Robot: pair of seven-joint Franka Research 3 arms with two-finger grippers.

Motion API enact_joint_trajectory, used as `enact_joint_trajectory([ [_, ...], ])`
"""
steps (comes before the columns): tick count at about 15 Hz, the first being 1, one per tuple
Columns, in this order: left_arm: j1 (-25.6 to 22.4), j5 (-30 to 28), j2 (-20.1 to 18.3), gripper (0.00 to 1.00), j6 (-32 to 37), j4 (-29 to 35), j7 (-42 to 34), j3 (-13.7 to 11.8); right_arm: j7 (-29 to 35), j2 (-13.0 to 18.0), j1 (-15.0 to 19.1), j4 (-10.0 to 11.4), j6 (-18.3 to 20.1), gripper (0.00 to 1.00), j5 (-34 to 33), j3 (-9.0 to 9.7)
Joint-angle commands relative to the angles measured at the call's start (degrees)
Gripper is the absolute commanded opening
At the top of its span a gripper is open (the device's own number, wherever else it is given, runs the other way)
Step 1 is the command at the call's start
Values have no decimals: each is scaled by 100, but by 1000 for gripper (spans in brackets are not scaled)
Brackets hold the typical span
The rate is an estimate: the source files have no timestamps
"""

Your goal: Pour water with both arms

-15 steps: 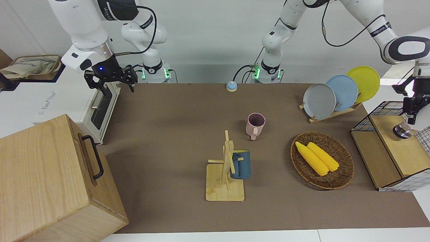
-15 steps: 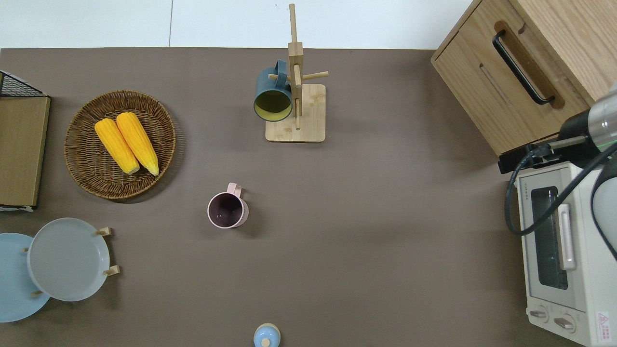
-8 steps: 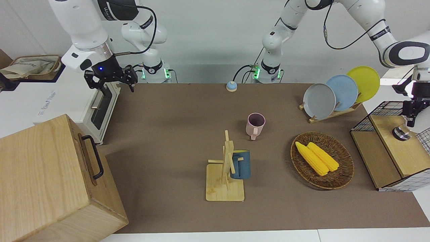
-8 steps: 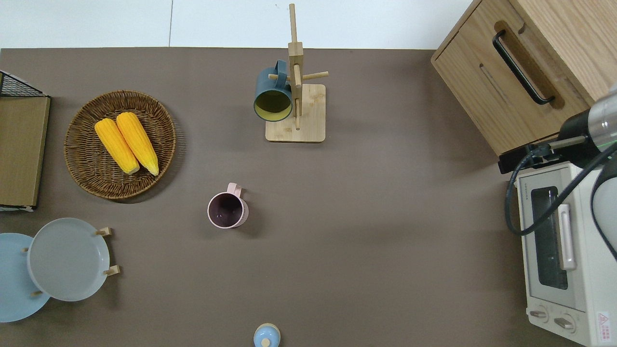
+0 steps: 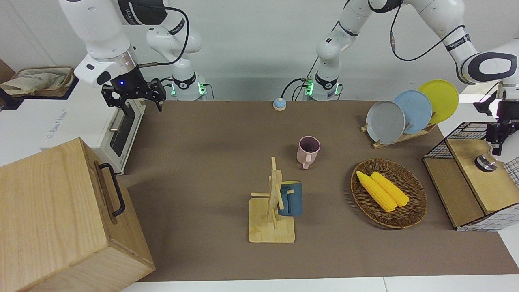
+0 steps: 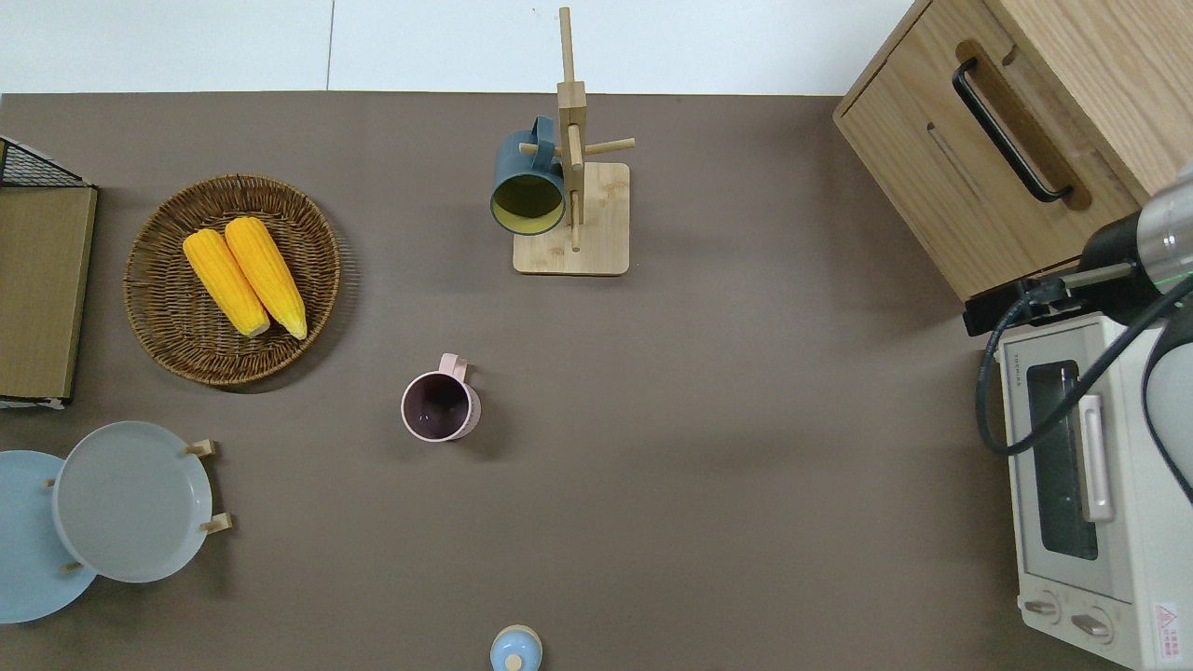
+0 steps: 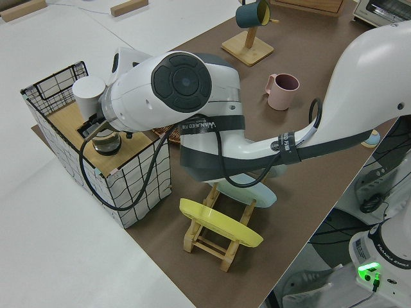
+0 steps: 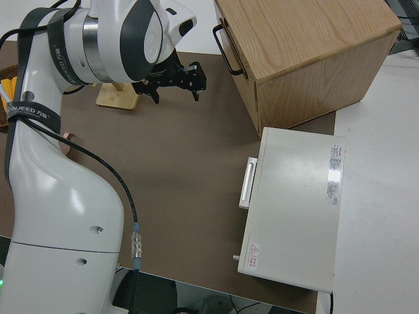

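The left gripper (image 5: pixel 495 146) is at a glass vessel (image 5: pixel 485 162) on the wire crate (image 5: pixel 470 180), jaw state indiscernible; a grasp is judged next. The right gripper (image 5: pixel 134 96) is parked, jaws apart.

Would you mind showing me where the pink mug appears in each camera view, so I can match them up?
Front view: the pink mug stands mid-table, nearer to the robots than the wooden mug tree.
Overhead view: the pink mug is just below centre, below the mug tree.
Left side view: upper middle, below the mug tree.
Right side view: not identifiable.
Shared landmark: the mug tree.
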State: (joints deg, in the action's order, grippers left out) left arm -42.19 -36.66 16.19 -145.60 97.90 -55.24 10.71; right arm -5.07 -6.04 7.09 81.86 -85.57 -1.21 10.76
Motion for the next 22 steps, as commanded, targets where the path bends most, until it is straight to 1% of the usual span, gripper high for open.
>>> enact_joint_trajectory([
  [1,27,-148,51,973,-144,-104,-145,37,-82,51,47,23,14,990,95,23],
  [2,27,-157,51,999,-144,-104,-145,46,-82,51,55,23,14,990,95,23],
  [6,27,-114,43,1000,-126,-130,-84,46,-82,51,55,23,14,990,95,23],
  [8,18,-52,25,1000,-4,-235,-57,37,-82,51,55,23,14,990,95,23],
  [11,-17,211,-36,1000,575,-411,152,-24,-82,51,55,23,14,990,95,23],
  [12,-43,394,-45,1000,812,-516,328,-42,-82,51,55,23,14,990,95,23],
  [14,-61,965,-72,1000,1234,-736,644,-60,-82,51,55,23,14,990,95,23],
  [16,-87,1492,-115,1000,1603,-859,777,-77,-82,51,55,23,14,990,95,23],
  [20,-123,1951,-317,1000,2368,-904,821,-200,-82,51,55,23,14,990,95,23],
  [22,-105,2127,-475,1000,2781,-904,1136,-201,-82,51,55,23,14,990,95,23],
])
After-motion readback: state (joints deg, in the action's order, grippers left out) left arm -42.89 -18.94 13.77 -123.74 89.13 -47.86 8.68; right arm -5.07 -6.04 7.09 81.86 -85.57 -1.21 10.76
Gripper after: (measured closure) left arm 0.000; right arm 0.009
